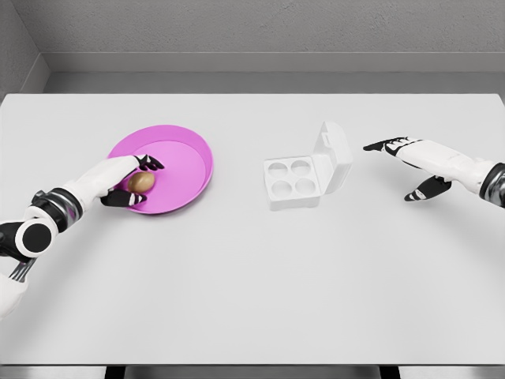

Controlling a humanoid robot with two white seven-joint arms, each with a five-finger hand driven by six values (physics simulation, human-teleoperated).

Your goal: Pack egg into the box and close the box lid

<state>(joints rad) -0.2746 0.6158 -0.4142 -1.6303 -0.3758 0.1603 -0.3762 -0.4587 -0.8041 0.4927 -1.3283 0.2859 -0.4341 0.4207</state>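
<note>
You had two white, smooth-shelled arms in view. The left hand (118, 183) and right hand (414, 162) were white across the back with black fingers. Each wrist carried a black-and-grey banded cuff, and the left arm showed a round joint cap, possibly an elbow.

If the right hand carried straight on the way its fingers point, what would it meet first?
Most likely the raised lid of the egg box: the right hand points leftward at it, though its height is unclear.
</note>
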